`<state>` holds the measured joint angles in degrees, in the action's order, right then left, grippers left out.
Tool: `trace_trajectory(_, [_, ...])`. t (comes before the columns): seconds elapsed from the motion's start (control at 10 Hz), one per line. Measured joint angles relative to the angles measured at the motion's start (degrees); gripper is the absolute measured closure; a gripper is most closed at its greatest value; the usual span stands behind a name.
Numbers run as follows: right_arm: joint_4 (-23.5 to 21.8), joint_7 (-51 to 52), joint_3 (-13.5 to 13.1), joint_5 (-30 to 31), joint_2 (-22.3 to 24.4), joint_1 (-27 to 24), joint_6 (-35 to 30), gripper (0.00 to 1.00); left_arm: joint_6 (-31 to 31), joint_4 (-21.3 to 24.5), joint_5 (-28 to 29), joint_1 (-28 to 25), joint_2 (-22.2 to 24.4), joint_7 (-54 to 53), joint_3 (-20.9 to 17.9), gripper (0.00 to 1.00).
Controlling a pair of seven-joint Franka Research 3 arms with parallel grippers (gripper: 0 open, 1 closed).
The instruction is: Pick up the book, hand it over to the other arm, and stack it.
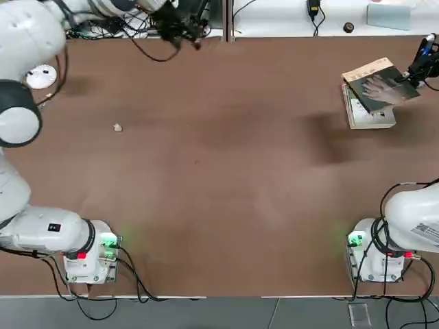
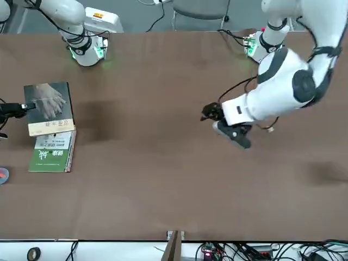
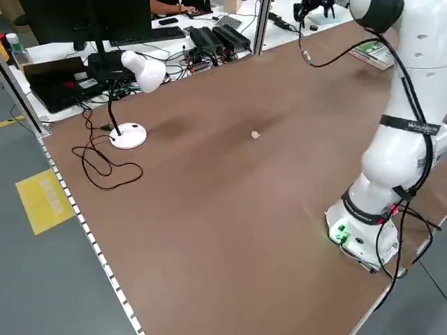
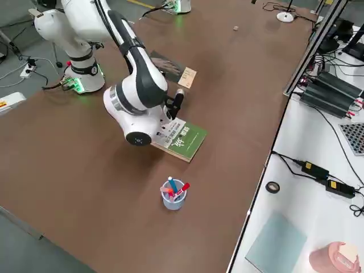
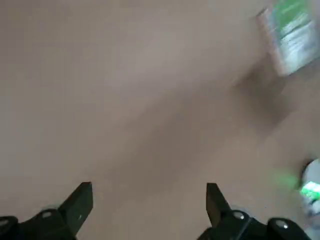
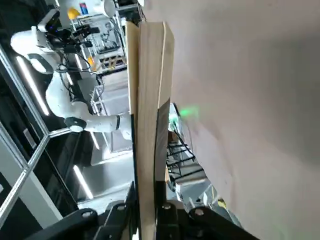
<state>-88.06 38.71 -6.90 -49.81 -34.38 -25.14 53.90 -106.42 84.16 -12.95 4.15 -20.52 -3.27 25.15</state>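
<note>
The book, a small thin paperback with a dark grey-green cover, a pale hand picture and a tan band, is at the far right of the brown wooden table in the top view. It is pinched at its right edge by the right gripper, whose black fingers are pressed together on it. It is held in the air, askew above the far part of a green-and-white book that lies flat on the table. The left gripper is at the far edge of the table, left of the middle.

From the front, the book overlaps the end of the green-and-white book nearer the robot, with the right gripper clamped on its edge. The left gripper hangs over open table, well apart from both books.

The left side view shows a white desk lamp on the table's left part and a small pale scrap lying in the middle.

From the right side, the book is held beyond the right arm, and a clear cup of coloured pens stands near the green-and-white book.

In the left wrist view, the left gripper has its fingers spread wide with nothing between them, bare table beyond.

In the right wrist view, the book shows edge-on, its tan edge rising from between the closed fingers of the right gripper.
</note>
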Motion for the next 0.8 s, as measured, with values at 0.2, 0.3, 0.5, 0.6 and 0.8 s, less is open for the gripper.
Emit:
trace_trajectory(0.2, [3.66, -0.08, 0.42, 1.52, -1.72, -0.63, -1.42, 0.84, 6.36, 0.18, 6.38, -2.88, 1.75, 0.19, -0.01, 0.00])
trace_trajectory(0.3, [5.09, -0.08, 0.55, 1.88, -2.45, -1.00, -1.85, 0.84, 7.96, 0.26, 8.92, -4.58, 2.12, 0.11, -0.02, 0.00])
trace_trajectory(0.5, [7.36, 0.20, 0.69, 1.96, -3.71, -2.20, -2.10, 0.84, 9.75, 0.53, 11.44, -8.37, 2.68, -0.02, -0.04, 0.00])
trace_trajectory(0.6, [8.49, 0.65, 0.77, 2.00, -4.39, -2.81, -2.11, 0.84, 10.14, 0.95, 11.80, -10.43, 3.01, -0.07, -0.02, 0.00])
trace_trajectory(0.8, [10.77, 2.20, 0.84, 2.06, -6.28, -3.86, -2.11, 0.84, 10.24, 2.56, 12.19, -14.73, 3.92, -0.19, -0.05, 0.00])
